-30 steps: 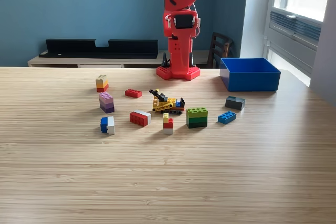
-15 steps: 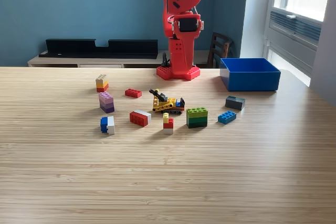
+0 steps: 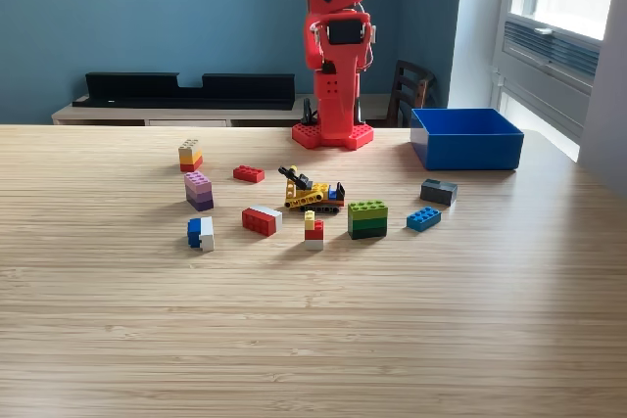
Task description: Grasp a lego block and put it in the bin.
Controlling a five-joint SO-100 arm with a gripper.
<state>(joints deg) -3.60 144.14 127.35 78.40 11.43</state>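
Several lego blocks lie scattered mid-table in the exterior view: a yellow-orange stack (image 3: 190, 155), a purple one (image 3: 199, 190), a small red one (image 3: 249, 174), a blue-white one (image 3: 201, 233), a red-white one (image 3: 261, 219), a green stack (image 3: 367, 219), a blue one (image 3: 423, 218) and a grey one (image 3: 439, 191). The blue bin (image 3: 466, 139) stands at the back right. The red arm is folded upright at the table's far edge. Its gripper (image 3: 331, 126) hangs pointing down over the arm's base, far from every block; how its jaws stand is not visible.
A small yellow lego vehicle (image 3: 313, 193) and a yellow-red piece (image 3: 313, 230) sit among the blocks. Behind the table are a low sideboard with a black tray (image 3: 186, 90), a chair (image 3: 409, 90) and a window at the right.
The arm's upper joints have shifted slightly, swaying a little right and back. No block and not the bin has moved.
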